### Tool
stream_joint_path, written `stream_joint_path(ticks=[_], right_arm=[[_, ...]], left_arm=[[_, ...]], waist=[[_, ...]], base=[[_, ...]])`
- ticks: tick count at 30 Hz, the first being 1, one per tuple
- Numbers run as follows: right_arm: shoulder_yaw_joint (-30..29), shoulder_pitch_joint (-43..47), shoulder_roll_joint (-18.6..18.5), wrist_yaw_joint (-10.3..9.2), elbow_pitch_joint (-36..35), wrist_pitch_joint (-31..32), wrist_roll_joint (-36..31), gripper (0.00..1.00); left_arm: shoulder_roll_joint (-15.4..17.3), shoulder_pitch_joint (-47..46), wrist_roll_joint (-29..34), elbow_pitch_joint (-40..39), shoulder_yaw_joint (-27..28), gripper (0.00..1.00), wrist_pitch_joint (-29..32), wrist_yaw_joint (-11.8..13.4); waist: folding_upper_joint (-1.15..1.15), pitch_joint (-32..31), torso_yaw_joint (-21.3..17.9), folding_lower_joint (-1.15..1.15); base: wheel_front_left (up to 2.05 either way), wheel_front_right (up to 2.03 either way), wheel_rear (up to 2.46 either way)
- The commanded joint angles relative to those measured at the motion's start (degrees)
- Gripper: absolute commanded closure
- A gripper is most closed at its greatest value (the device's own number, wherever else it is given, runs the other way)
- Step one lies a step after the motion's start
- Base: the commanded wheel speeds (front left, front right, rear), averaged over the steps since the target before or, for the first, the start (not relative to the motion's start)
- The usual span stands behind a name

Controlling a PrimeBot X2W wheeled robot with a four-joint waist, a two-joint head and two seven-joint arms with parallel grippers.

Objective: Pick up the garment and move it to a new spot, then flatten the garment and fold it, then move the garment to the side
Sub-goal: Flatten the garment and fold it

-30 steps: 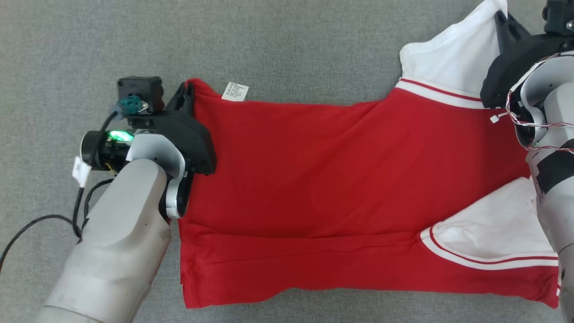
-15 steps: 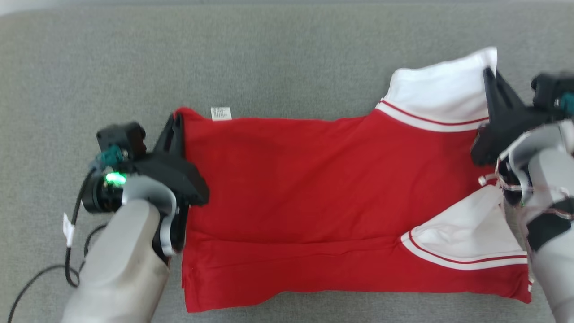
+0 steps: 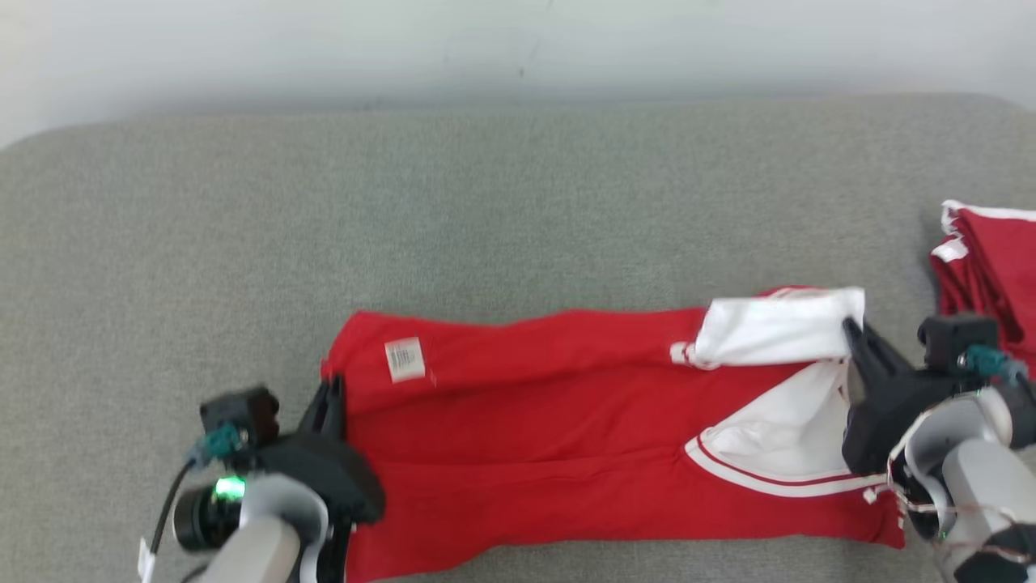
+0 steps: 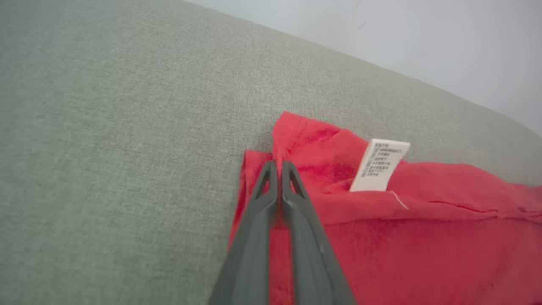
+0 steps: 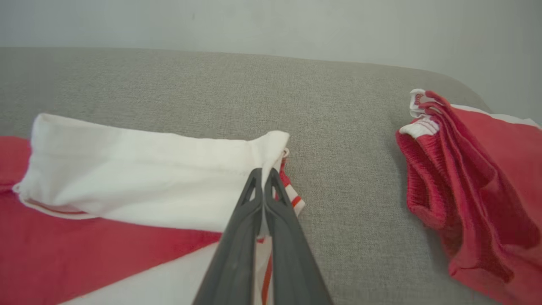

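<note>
My left hand [image 3: 330,390], lower left, and right hand [image 3: 850,328], lower right, clamp opposite ends of the shirt [image 3: 566,429], apparently mid-fold; finishing and moving it aside remain.

Red and white garment [image 3: 566,437] on a mottled grey counter [image 3: 486,202].
The garment's body is plain bright red; its sleeves [image 3: 769,332], toward 3 o'clock, are white, edged with a thin red stripe on white trim. Near its 9 o'clock end sits a white label [image 3: 404,359] with fine dark print. A second garment [image 3: 991,259] at 3 o'clock is red with white ribbed trim. The left gripper [image 3: 330,393] and right gripper [image 3: 850,330] are dark grey. A green light [image 3: 229,488] glows at 8 o'clock. The wall [image 3: 518,40] at 12 o'clock is pale grey.
</note>
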Motion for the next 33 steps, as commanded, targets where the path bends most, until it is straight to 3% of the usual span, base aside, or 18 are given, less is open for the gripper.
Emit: stream_joint_path(ticks=[1,12,13,14,23,33], right_arm=[[-0.1,1.9,-0.4,-0.17,-0.9,0.4,0.2,1.00],[-1.9,9.6,-0.4,-0.17,-6.5,3.6,-3.4,0.97],[-1.8,10.2,-0.4,-0.17,-6.8,4.2,-3.7,0.54],[-1.5,10.8,-0.2,-0.17,-7.2,4.8,-3.5,0.00],[-0.3,15.0,-0.4,-0.17,-11.3,7.7,-2.3,0.00],[-5.4,18.9,0.5,-0.17,-15.6,13.0,0.7,0.00]], left_arm=[[0.5,2.3,-0.3,-0.6,0.2,1.00,0.1,0.4],[1.0,10.1,-1.6,-5.1,-0.7,0.97,1.4,2.2],[1.0,10.4,-1.7,-5.3,-0.7,0.65,1.4,2.4],[1.0,10.6,-1.8,-5.5,-0.6,0.00,1.3,2.5],[2.2,13.3,0.0,-7.5,0.7,0.00,-4.9,2.2],[3.9,19.6,11.1,-16.4,8.1,0.00,-7.5,-1.9]], waist=[[0.00,-2.1,-1.1,0.01],[0.00,-5.2,-2.2,0.01],[0.00,-5.4,-2.2,0.01],[0.00,-5.5,-2.2,0.01],[0.00,-7.4,-2.1,0.01],[0.00,-8.9,-1.3,0.01]], base=[[0.00,0.00,0.00],[0.00,0.00,0.00],[0.00,0.00,0.00],[0.00,0.00,0.00],[0.00,0.00,0.00],[0.00,0.00,0.00]])
